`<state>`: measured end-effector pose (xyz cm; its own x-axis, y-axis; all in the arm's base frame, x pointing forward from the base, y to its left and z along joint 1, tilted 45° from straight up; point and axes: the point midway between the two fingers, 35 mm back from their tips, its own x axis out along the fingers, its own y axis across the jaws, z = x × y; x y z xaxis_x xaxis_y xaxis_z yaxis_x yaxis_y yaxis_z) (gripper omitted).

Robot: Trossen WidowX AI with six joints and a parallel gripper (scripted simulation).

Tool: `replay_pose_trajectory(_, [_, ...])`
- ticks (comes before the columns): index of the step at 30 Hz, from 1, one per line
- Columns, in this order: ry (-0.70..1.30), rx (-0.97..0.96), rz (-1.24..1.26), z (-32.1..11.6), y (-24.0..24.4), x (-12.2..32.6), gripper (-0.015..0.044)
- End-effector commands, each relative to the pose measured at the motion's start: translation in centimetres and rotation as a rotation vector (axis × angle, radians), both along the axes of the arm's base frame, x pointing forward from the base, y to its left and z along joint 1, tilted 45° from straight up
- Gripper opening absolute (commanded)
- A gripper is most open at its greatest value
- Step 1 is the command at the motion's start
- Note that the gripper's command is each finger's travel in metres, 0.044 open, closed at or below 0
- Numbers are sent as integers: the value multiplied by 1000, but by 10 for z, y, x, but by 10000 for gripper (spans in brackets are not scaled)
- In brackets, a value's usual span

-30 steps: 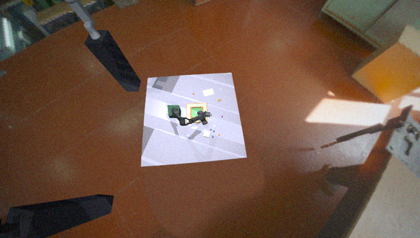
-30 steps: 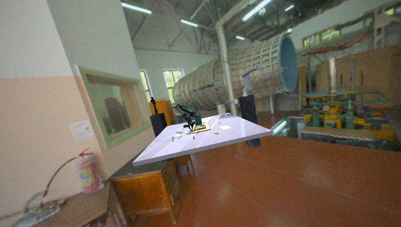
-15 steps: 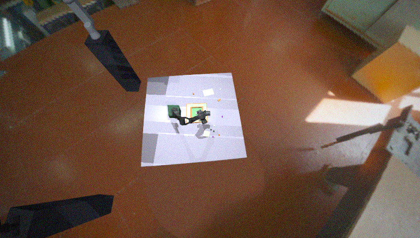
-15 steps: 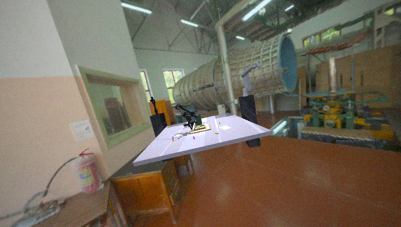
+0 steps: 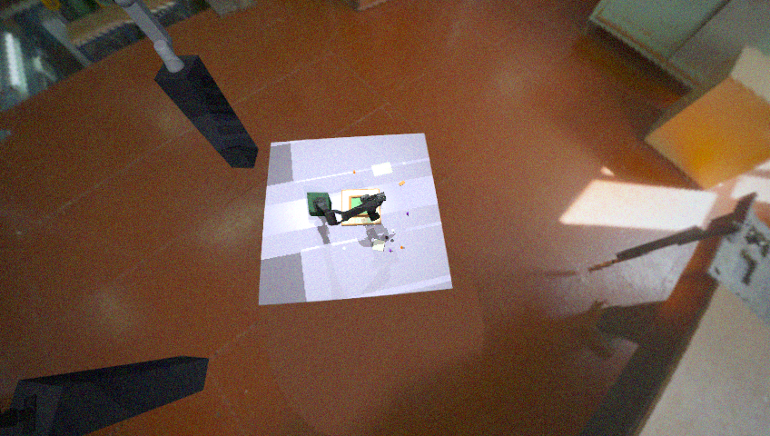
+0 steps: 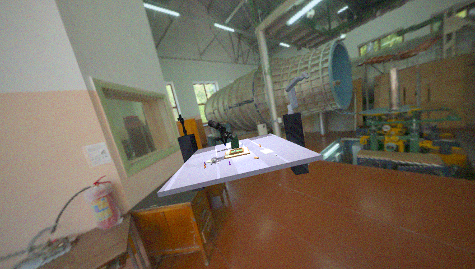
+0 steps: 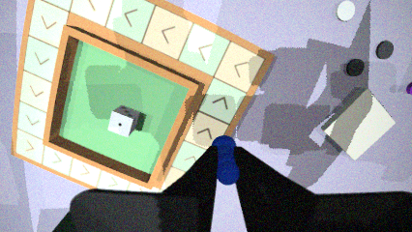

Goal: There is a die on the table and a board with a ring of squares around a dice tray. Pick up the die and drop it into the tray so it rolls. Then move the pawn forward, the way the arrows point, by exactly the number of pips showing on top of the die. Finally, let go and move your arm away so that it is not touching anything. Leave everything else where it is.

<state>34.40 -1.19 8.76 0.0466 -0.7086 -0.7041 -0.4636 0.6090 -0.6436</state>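
Observation:
My gripper (image 7: 224,153) (image 6: 225,143) is shut on the blue pawn (image 7: 227,174). In the wrist view the pawn overlaps the right edge of the board (image 7: 267,55) (image 5: 345,201); it appears raised above it, by how much is unclear. The squares carry arrows. The white die (image 7: 120,123) rests on the green floor of the dice tray (image 7: 59,103), left of the gripper. Its bright face with one pip appears to be the top; darker faces show beside it. The die and pawn cannot be made out in the top and exterior views.
Right of the board are a cream block (image 7: 373,127), two dark discs (image 7: 355,67) (image 7: 385,49), a white disc (image 7: 345,11) and a purple piece (image 7: 410,88). A white flat piece (image 5: 381,169) (image 6: 266,151) and an orange piece (image 5: 401,183) (image 6: 256,157) lie across the board.

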Motion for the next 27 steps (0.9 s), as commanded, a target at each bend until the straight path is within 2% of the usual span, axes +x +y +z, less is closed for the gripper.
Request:
replay_pose_trajectory(1, [-8,5,-8,9,6,-1,0])
replay_pose_trajectory(13, [-12,2,-8,-40,-49,48,0])
replay_pose_trajectory(27, [-12,0,-8,-65,-74,51,0])
